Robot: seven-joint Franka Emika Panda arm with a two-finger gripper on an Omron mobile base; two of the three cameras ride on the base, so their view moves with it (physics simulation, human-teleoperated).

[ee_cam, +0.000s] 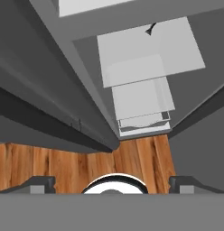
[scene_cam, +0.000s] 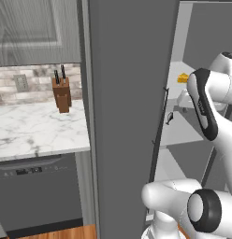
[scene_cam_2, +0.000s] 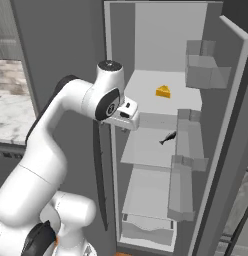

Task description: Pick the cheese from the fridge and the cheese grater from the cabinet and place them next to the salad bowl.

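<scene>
The fridge [scene_cam_2: 161,125] is seen open in the right base view, with its pale inner shelves and the door bins on the right side. The cheese [scene_cam_2: 163,92] lies on an upper shelf [scene_cam_2: 146,87], near the back, and a small dark object [scene_cam_2: 167,138] lies on the shelf below it.

In the left base view the dark fridge door [scene_cam: 132,116] is seen from its outer side and hides most of the inside. Past its edge most of the cheese [scene_cam: 183,78] is seen. To the left a marble bench [scene_cam: 38,126] with a wooden knife block [scene_cam: 62,94] is shown, and the grey wood-grain cabinet [scene_cam: 33,30] hangs above it.

In the hand view the lower shelves and the wooden floor [ee_cam: 55,164] are looked at from above, and the small dark object [ee_cam: 151,29] is seen near the top.

The tool [ee_cam: 112,182] is held in front of the fridge opening, with its fingertips [ee_cam: 41,184] far apart and nothing between them. The cheese is well apart from the tool, higher and deeper inside the fridge.

The cheese is a small yellow-orange wedge, much smaller than the shelf that carries it.
</scene>
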